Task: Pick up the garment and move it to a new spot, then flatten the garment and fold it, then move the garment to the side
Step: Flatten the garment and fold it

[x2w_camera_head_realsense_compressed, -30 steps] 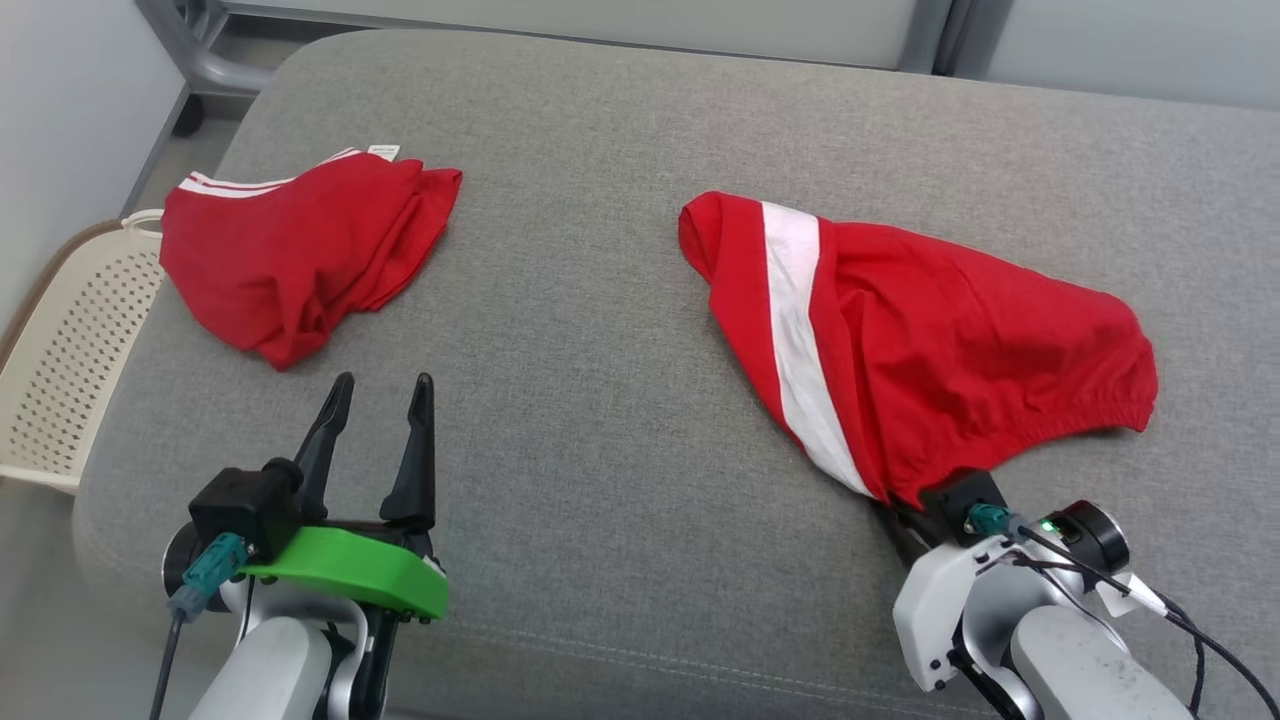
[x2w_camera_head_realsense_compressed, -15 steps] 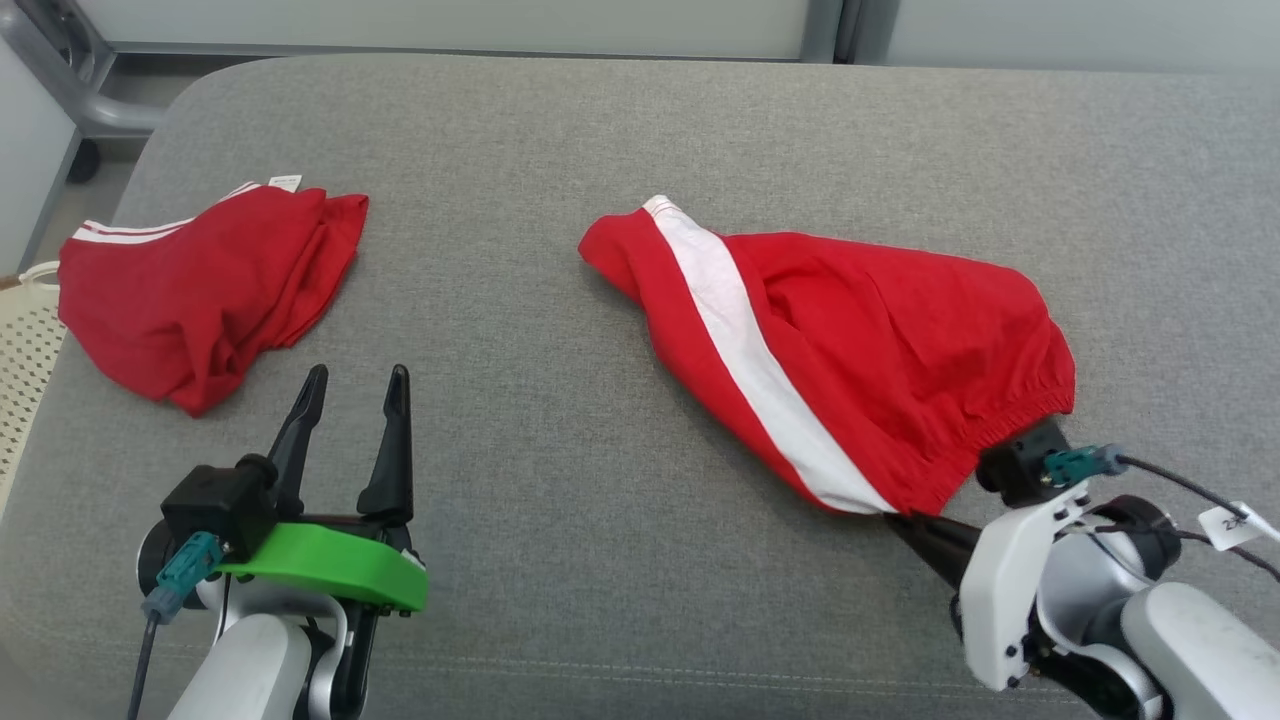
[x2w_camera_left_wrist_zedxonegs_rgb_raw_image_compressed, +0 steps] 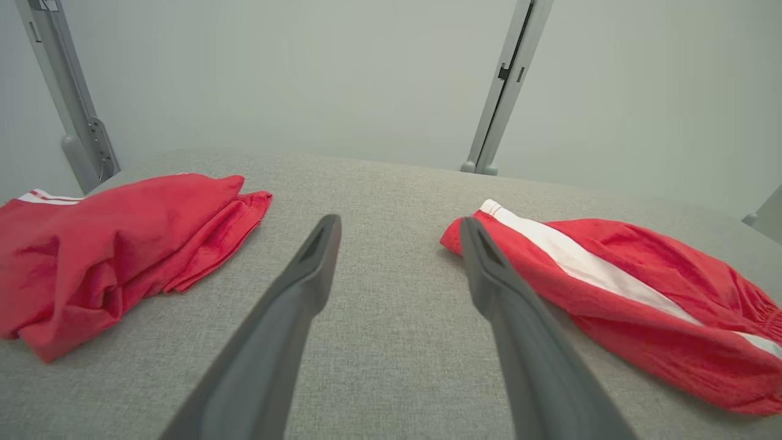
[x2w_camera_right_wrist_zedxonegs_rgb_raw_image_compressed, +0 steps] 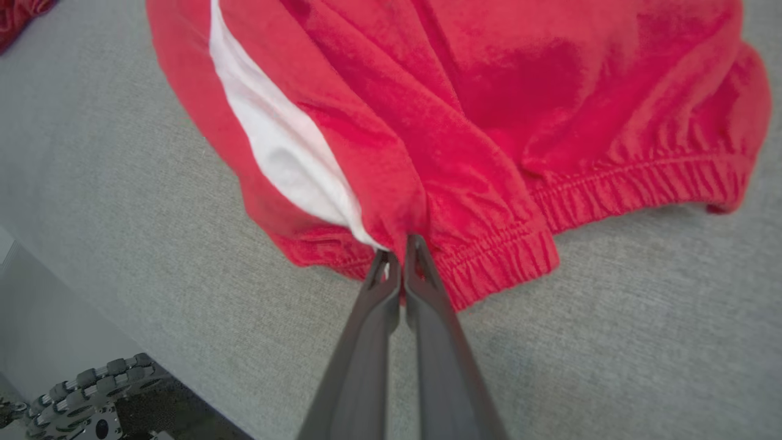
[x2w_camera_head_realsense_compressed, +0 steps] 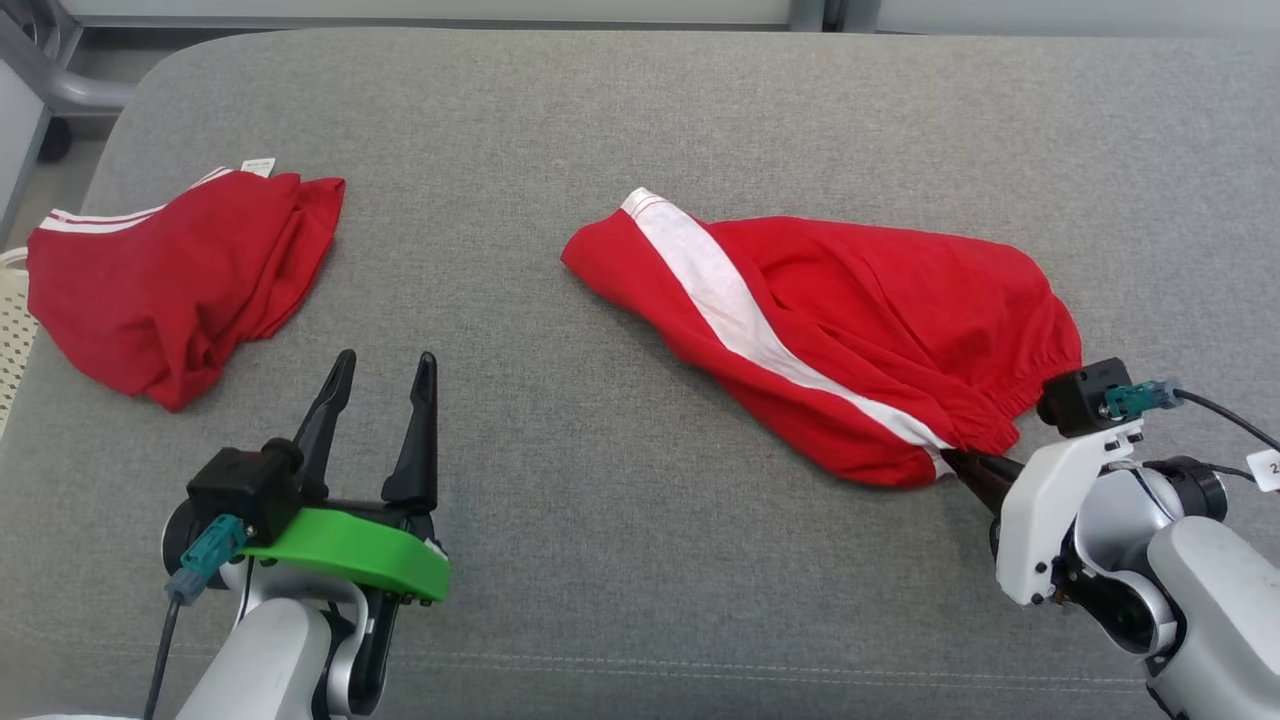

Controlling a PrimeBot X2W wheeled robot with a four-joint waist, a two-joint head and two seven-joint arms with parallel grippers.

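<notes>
Head view: two red garments [x2w_camera_head_realsense_compressed: 170,290] [x2w_camera_head_realsense_compressed: 860,320], two grippers [x2w_camera_head_realsense_compressed: 385,362] [x2w_camera_head_realsense_compressed: 957,462].

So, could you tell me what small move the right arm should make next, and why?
Probably lift the shut right gripper a little: it pinches the waistband of the shorts, most of the cloth lies bunched on the cushion, and the left gripper is open, holding nothing.
</notes>
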